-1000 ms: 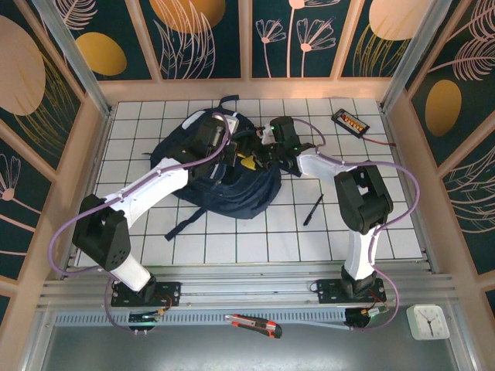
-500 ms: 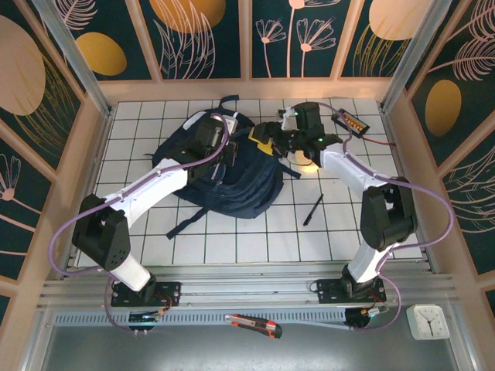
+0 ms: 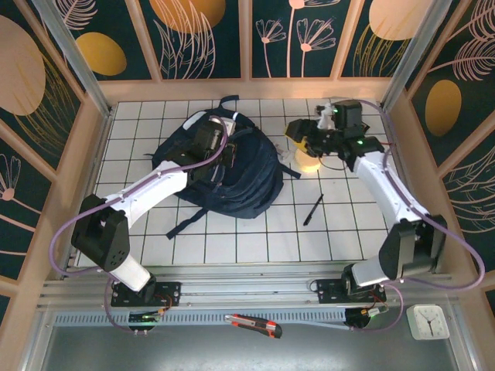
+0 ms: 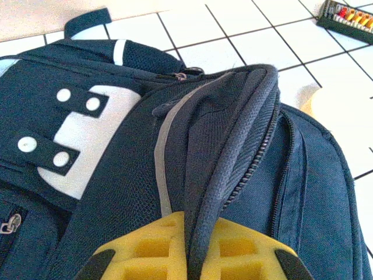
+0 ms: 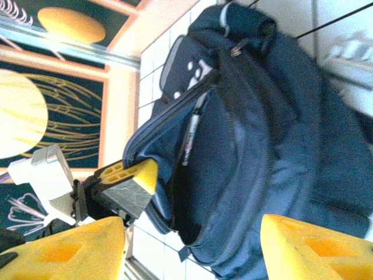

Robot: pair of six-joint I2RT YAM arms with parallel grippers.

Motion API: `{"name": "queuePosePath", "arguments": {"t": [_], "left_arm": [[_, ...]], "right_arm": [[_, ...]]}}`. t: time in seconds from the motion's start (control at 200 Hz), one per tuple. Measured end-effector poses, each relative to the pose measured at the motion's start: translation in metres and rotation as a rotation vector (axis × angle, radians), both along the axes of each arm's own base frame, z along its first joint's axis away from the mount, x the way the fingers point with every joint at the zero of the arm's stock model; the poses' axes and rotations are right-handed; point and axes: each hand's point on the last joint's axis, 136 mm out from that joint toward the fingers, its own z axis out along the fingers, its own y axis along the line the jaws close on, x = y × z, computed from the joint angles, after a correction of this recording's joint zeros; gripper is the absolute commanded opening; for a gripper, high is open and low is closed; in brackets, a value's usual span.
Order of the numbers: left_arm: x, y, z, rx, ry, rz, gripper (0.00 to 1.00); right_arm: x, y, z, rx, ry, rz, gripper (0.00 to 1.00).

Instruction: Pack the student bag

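The student bag, a large dark navy backpack, lies left of the table's centre. My left gripper is shut on the bag's zip rim, which runs up between its yellow fingers. In the right wrist view the bag has its pocket held open, a pen lies inside, and the left gripper pinches the rim. My right gripper hovers to the right of the bag, apart from it. It is open, with nothing between its fingers.
A pale round object lies just right of the bag, below the right gripper. A black pen rests on the tiles further forward. A small black device with a cable sits at the back right. A box cutter lies on the front rail.
My right gripper has pulled back from over the bag's opening, moving right and toward the back, still open. The left gripper has kept its hold on the rim.
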Motion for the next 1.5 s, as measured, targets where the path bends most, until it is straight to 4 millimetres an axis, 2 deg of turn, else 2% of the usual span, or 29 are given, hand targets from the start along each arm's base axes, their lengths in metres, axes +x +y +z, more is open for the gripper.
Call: {"name": "queuePosePath", "arguments": {"t": [0.105, 0.205, 0.335, 0.465, 0.596, 0.796, 1.111, 1.496], "left_arm": [[0.000, 0.001, 0.000, -0.008, 0.002, 0.007, 0.00], [0.000, 0.001, 0.000, -0.015, 0.005, 0.016, 0.00], [0.000, 0.001, 0.000, -0.021, 0.008, 0.021, 0.00], [0.000, 0.001, 0.000, -0.026, 0.011, 0.024, 0.00], [-0.001, 0.001, 0.000, -0.029, 0.014, 0.027, 0.00], [-0.002, 0.002, -0.002, -0.039, 0.024, 0.036, 0.00], [-0.006, 0.005, -0.002, -0.046, 0.029, 0.043, 0.00], [-0.010, 0.008, -0.002, -0.044, 0.027, 0.047, 0.00]], "right_arm": [[-0.008, -0.021, -0.005, -0.075, 0.010, -0.049, 0.63], [-0.017, -0.036, -0.025, -0.169, 0.061, -0.089, 0.63], [-0.034, -0.058, -0.071, -0.306, 0.189, -0.144, 0.62], [-0.062, -0.078, -0.125, -0.437, 0.337, -0.178, 0.62], [-0.087, -0.078, -0.162, -0.543, 0.426, -0.146, 0.62], [-0.099, -0.075, -0.201, -0.660, 0.515, -0.112, 0.60], [-0.095, -0.080, -0.241, -0.735, 0.611, -0.125, 0.53], [-0.089, -0.080, -0.260, -0.753, 0.632, -0.125, 0.44]]}}
